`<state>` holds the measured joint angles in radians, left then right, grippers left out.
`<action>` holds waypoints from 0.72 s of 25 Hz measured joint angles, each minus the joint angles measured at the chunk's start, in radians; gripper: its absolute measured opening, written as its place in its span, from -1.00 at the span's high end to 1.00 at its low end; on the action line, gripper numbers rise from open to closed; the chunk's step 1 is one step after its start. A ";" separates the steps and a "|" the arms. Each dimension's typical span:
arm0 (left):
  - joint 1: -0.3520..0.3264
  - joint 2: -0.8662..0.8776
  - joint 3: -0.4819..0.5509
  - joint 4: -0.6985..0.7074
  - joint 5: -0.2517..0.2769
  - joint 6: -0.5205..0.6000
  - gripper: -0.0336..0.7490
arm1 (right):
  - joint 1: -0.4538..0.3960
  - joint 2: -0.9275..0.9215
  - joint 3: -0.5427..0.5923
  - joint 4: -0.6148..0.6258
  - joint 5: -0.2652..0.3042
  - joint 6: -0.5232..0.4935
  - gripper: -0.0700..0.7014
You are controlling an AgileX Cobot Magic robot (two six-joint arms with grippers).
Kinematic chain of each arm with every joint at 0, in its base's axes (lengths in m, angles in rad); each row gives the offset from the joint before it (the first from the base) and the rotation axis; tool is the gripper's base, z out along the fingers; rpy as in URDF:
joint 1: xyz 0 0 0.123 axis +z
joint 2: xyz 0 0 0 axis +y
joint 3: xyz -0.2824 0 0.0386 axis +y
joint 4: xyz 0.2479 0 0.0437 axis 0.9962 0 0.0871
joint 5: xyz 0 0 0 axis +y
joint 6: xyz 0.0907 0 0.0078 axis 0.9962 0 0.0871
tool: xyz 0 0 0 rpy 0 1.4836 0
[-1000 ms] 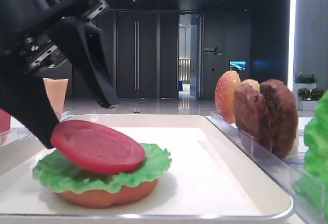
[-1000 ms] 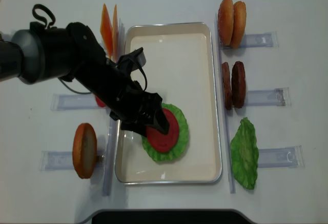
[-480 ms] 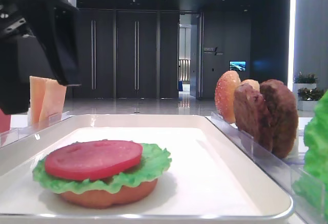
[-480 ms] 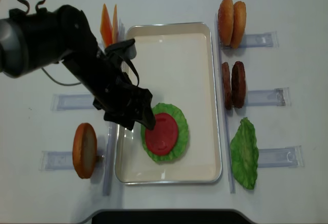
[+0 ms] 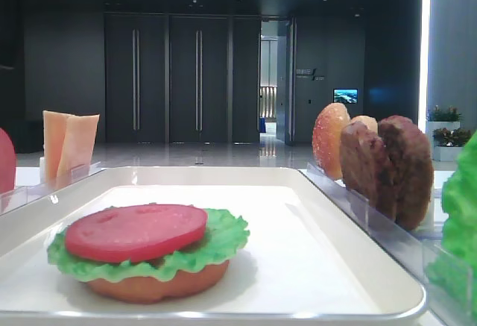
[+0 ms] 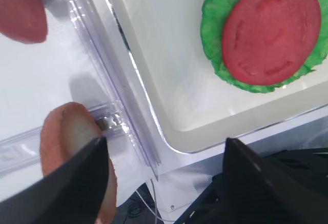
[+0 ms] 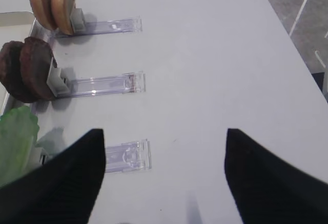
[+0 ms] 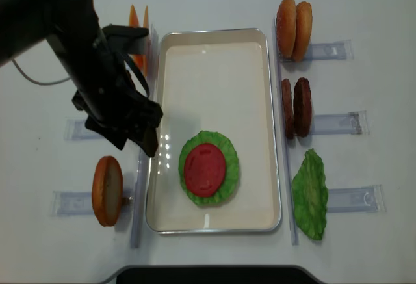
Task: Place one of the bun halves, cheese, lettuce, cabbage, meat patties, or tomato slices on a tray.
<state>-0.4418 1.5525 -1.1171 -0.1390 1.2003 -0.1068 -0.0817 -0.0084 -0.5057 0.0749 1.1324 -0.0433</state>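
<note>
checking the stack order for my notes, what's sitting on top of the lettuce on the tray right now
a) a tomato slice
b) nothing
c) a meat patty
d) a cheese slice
a, a flat red tomato slice lies on the ruffled green lettuce, which covers an orange bun half on the white tray; the brown meat patties stand in their holder outside the tray's right edge.

Overhead view, low tray-level side view, both sharing tray (image 8: 214,222)
</note>
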 joint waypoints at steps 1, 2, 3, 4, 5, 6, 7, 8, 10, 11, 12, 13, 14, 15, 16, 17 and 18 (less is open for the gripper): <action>0.000 -0.002 -0.002 0.014 0.003 -0.010 -0.44 | 0.000 0.000 0.000 0.000 0.000 0.000 -0.40; 0.000 -0.002 -0.002 0.024 0.006 -0.020 -0.44 | 0.000 0.000 0.000 0.000 0.000 0.000 -0.40; 0.000 -0.002 -0.002 0.030 0.009 -0.026 -0.44 | 0.000 0.000 0.000 0.000 0.000 0.000 -0.40; 0.000 -0.002 -0.002 0.032 0.009 -0.029 -0.44 | 0.000 0.000 0.000 0.000 0.000 0.000 -0.40; 0.000 -0.002 -0.002 0.032 0.009 -0.031 -0.44 | 0.000 0.000 0.000 0.000 0.000 0.001 -0.40; 0.000 -0.002 -0.002 0.032 0.010 -0.032 -0.44 | 0.000 0.000 0.000 0.000 0.000 0.001 -0.40; 0.000 -0.004 -0.002 0.032 0.010 -0.032 -0.44 | 0.000 0.000 0.000 0.000 0.000 0.001 -0.40; 0.000 -0.009 -0.002 0.033 0.010 -0.033 -0.44 | 0.000 0.000 0.000 0.000 0.000 0.001 -0.40; 0.000 -0.026 -0.002 0.044 0.010 -0.033 -0.41 | 0.000 0.000 0.000 0.000 0.000 0.001 -0.40; 0.004 -0.037 -0.002 0.054 0.010 -0.033 -0.40 | 0.000 0.000 0.000 0.000 0.000 0.001 -0.40; 0.013 -0.048 -0.002 0.059 0.011 -0.033 -0.38 | 0.000 0.000 0.000 0.000 0.000 0.001 -0.40; 0.025 -0.056 -0.002 0.060 0.013 -0.033 -0.37 | 0.000 0.000 0.000 0.000 0.000 0.001 -0.40; 0.044 -0.066 -0.002 0.064 0.013 -0.033 -0.36 | 0.000 0.000 0.000 0.000 0.000 0.001 -0.40; 0.067 -0.074 -0.002 0.068 0.013 -0.033 -0.36 | 0.000 0.000 0.000 0.000 0.000 0.001 -0.40; 0.091 -0.082 -0.002 0.072 0.013 -0.029 -0.36 | 0.000 0.000 0.000 0.000 0.000 0.001 -0.40; 0.110 -0.088 -0.002 0.077 0.013 -0.023 -0.36 | 0.000 0.000 0.000 0.000 0.000 0.001 -0.40; 0.134 -0.094 -0.003 0.085 0.013 -0.019 -0.35 | 0.000 0.000 0.000 0.000 0.000 0.001 -0.40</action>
<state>-0.3077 1.4589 -1.1204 -0.0537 1.2137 -0.1255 -0.0817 -0.0084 -0.5057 0.0749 1.1324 -0.0425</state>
